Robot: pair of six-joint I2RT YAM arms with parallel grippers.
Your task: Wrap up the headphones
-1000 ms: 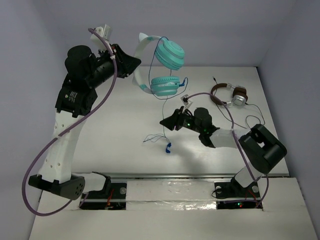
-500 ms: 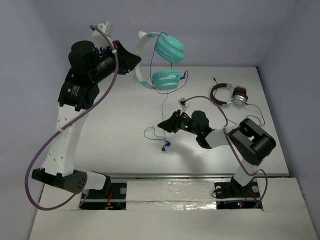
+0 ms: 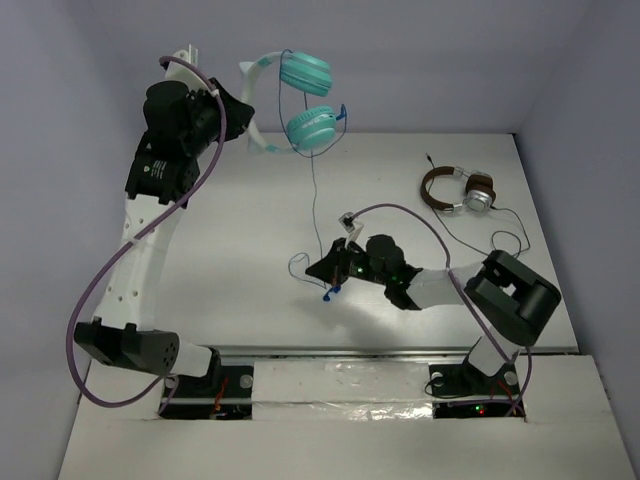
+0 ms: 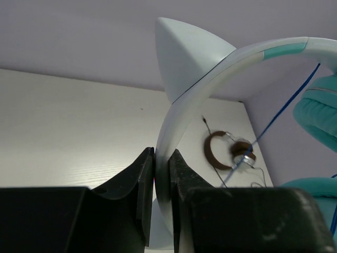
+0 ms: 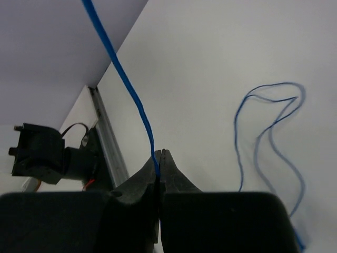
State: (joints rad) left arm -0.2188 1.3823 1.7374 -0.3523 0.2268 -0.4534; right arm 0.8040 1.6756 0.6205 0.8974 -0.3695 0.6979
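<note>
Table [image 3: 220, 230]: white; the headphones hang above its far edge.
Headphones [image 3: 300, 100]: upper centre of the top view, held aloft. Teal round cups, one above the other; pale headband.
Left gripper [image 4: 161, 158]: upper left, jaws clamped on the headband.
Right gripper [image 5: 159, 158]: frame centre, low, jaws pinched together on the cable.
Cable [image 3: 314, 195]: thin, dark blue. It runs nearly straight down-frame from the lower cup to the right jaws; slack loops lie beside them.
Judgement: winding likely turns on this near-taut span.
</note>
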